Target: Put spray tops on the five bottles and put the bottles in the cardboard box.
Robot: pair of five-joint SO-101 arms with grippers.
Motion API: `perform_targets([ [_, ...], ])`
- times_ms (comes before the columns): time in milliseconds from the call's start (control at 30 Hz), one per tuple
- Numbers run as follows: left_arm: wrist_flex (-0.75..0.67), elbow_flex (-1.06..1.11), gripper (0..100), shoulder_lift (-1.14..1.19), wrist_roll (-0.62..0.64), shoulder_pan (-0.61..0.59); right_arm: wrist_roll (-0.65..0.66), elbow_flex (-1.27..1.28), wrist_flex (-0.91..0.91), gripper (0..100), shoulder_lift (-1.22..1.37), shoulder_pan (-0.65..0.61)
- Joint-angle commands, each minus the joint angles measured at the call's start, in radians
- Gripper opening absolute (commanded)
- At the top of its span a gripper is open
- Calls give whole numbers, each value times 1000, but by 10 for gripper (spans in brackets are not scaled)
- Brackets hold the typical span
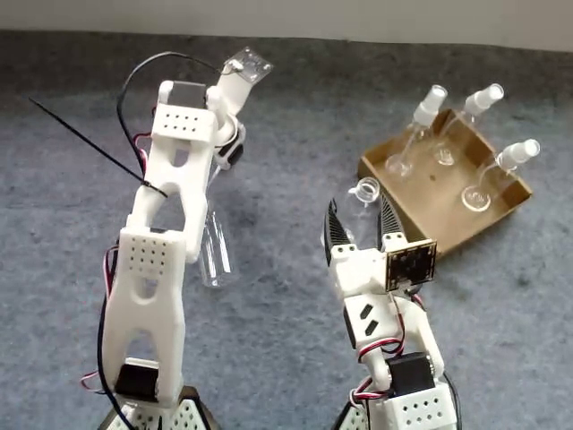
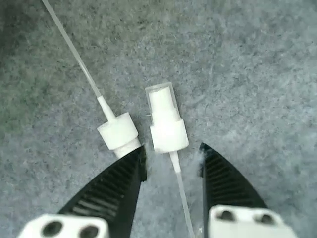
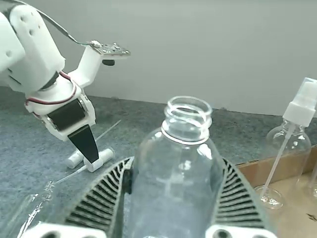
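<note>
table covering [image 1: 295,107]: mottled grey | spray tops [image 2: 167,124]: white | every bottle [image 3: 178,183]: clear | cardboard box [image 1: 434,208]: brown | arms [image 1: 152,269]: white | fingers [image 2: 116,186]: black, ribbed

Glossy clear bottle [image 3: 173,183], rough matt carpet [image 2: 247,64]

Grey table [image 1: 501,313] carries cardboard box [image 1: 439,193], bottle [image 1: 215,255], spray tops [image 2: 167,126]
</note>
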Motion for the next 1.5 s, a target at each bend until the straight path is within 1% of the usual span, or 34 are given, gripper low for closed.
perform_targets([
  [0, 5, -202, 152, 101, -5, 24, 0, 157, 5, 139, -24, -8],
  [267, -2, -348, 152, 271, -5, 24, 0, 157, 5, 139, -24, -8],
  [467, 6, -401, 147, 309, -5, 24, 0, 157, 5, 139, -24, -8],
  [667, 6, -406, 145, 306, -5, 25, 0, 157, 5, 139, -24, -8],
  [833, 6, -441, 56, 309, -5, 31, 0, 159, 5, 139, -24, -8],
  [1100, 6, -447, 53, 303, -6, 54, 0, 159, 5, 139, -24, -8],
  [1167, 11, -487, 53, 303, -6, 56, 0, 159, 5, 139, -24, -8],
  [1267, 58, -513, 53, 283, -5, 67, 0, 159, 5, 139, -24, -8],
  [1467, 155, -509, 53, 134, -3, 116, 0, 159, 5, 139, -24, -8],
])
